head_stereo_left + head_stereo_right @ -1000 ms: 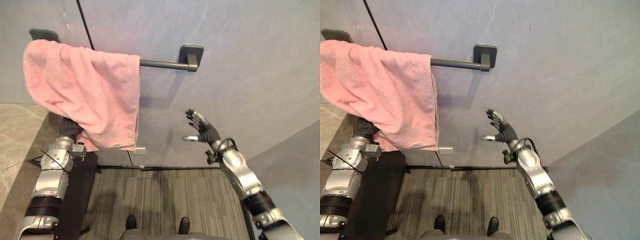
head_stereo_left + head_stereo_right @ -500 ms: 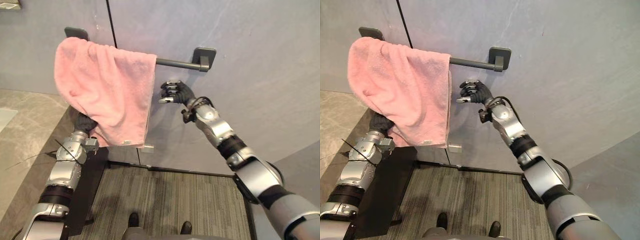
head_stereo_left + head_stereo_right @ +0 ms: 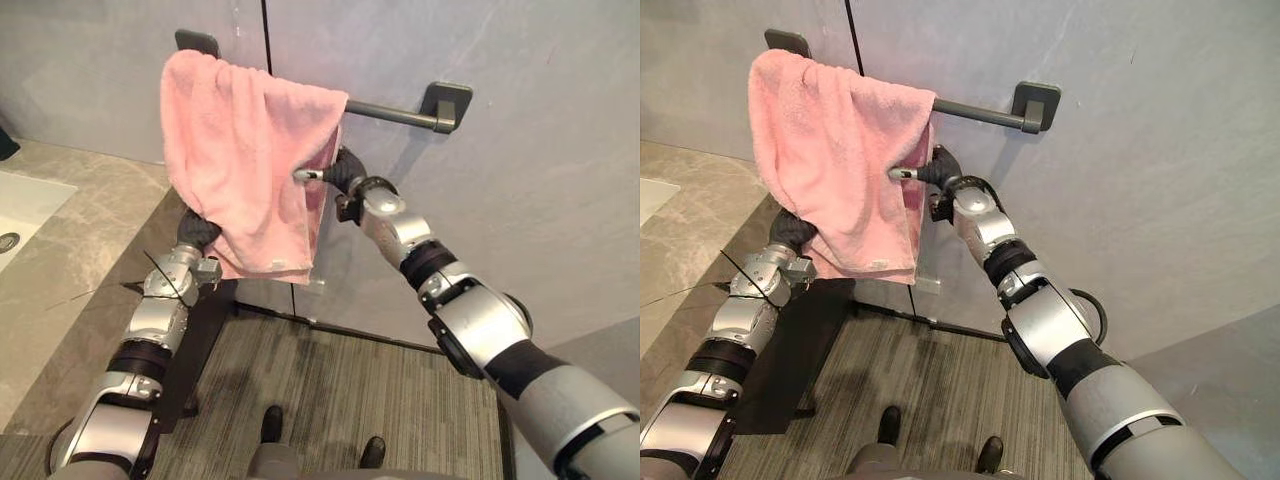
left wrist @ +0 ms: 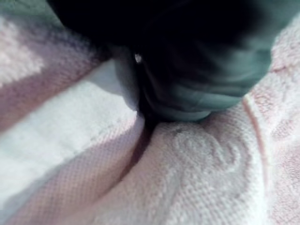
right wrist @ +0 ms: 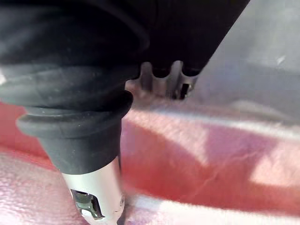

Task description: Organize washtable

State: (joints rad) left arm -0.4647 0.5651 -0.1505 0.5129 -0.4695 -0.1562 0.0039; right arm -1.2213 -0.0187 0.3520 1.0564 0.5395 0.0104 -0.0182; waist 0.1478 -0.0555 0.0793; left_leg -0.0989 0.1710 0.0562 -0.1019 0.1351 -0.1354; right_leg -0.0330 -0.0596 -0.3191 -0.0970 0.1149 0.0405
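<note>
A pink towel hangs bunched over the left half of a dark wall rail. My right hand is at the towel's right edge, just under the rail. Its thumb lies across the front of the cloth and its fingers pass behind it, not yet pinching the edge. My left hand reaches up under the towel's lower left corner, and the cloth hides it past the dark wrist cover.
A grey stone countertop with a white sink lies to the left, its dark side panel below my left arm. The rail's right bracket sits on the grey wall. Striped grey flooring lies below.
My right hand rose from open air and crossed left to the towel's right edge. The camera turned left, bringing the sink into view. My left hand stayed under the towel.
</note>
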